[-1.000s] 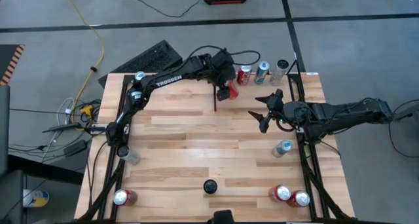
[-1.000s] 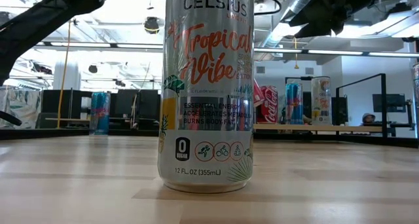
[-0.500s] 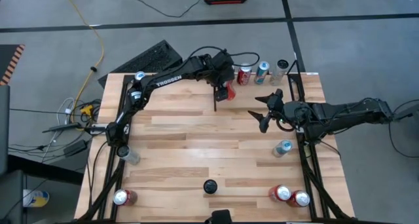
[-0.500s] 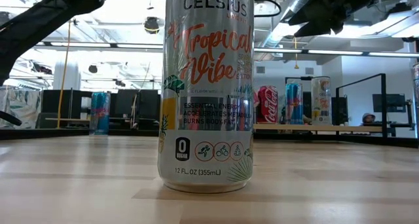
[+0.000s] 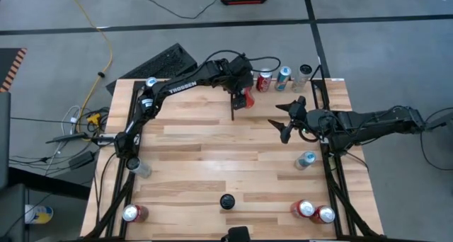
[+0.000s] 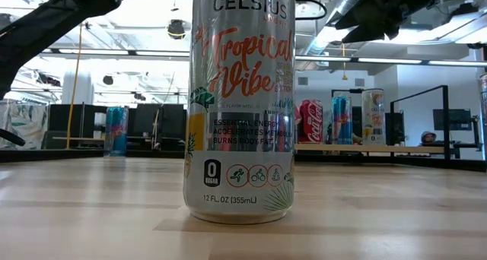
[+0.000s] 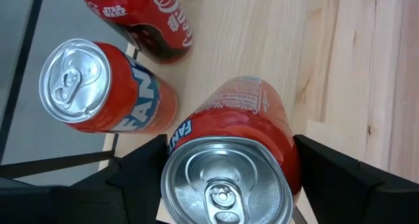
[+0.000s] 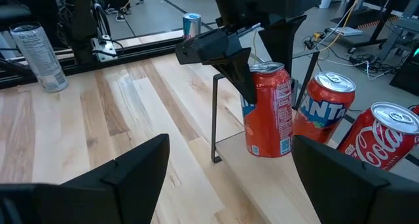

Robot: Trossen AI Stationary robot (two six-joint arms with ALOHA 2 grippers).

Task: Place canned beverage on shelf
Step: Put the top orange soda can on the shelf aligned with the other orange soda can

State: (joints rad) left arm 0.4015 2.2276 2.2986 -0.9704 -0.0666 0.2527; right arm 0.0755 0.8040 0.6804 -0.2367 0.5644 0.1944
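The left end effector is clamped on a red can, holding it still at the far shelf beside the row already standing there. The right end effector waits mid-bench, spread wide and empty.

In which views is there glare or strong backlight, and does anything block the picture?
Low view: bright ceiling lights backlight the room, and a Celsius can close to the lens blocks the middle. Left wrist view: the held can has a shiny lid with soft reflections. High view: even light, short shadows under the left gripper.
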